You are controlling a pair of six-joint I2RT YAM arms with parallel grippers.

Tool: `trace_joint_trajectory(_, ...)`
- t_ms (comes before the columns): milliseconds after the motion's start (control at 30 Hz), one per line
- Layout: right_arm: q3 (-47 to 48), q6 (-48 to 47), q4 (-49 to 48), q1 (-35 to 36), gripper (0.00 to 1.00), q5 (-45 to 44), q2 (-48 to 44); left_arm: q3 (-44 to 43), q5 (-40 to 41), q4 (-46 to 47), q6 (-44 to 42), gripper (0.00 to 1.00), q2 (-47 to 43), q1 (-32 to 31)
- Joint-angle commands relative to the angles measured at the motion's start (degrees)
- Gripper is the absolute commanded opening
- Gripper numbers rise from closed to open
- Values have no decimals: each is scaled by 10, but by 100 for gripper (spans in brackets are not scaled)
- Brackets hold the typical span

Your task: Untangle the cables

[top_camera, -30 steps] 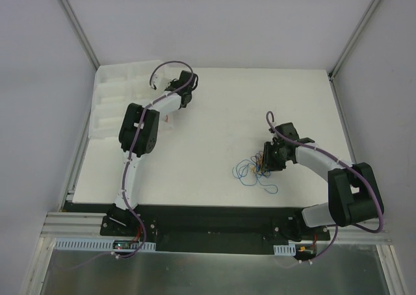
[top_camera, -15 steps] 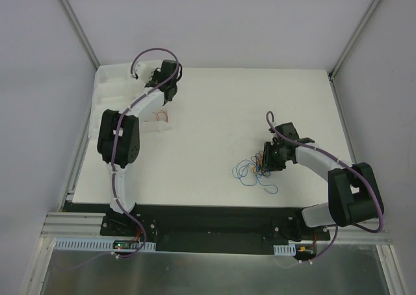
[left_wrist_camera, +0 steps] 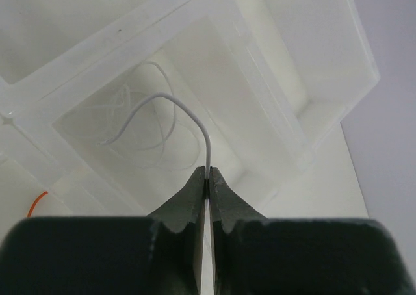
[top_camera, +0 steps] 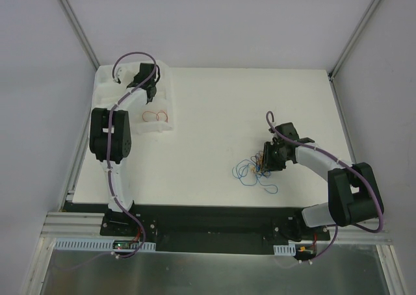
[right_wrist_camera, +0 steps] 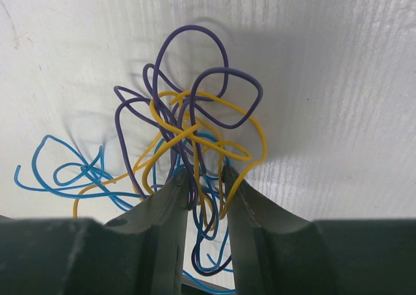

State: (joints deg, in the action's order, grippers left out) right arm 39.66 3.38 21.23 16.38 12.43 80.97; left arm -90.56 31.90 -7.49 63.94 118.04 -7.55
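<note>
White surface, compartment tray at far-left corner. Wire tangle right of centre, right fingers clenched on several strands: pulling risks tightening knots. Left fingers pinching white wire over tray: could spring outside compartment.

A white tabletop sits enclosed by pale grey walls and slanting aluminium posts, under soft, even light.

Bright, even light, seemingly from overhead, washes the white table almost featureless, throws soft shadows on the table just beside the cables, leaves the near fingers blurred, and overexposes the tray at the table's far-left corner, where a white wire barely shows.
</note>
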Motion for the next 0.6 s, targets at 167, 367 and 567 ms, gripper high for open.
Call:
trace_joint_trajectory(167,-2,-13,25,4,32,-20,15,-9,-58,-25,-46,34,-37,10)
trace_joint_trajectory(367,-2,-12,25,4,32,-21,15,50,-86,-26,-74,43,-143,10)
trace_joint_trajectory(567,-1,-11,25,6,32,-23,16,81,-103,-32,-159,55,-213,19)
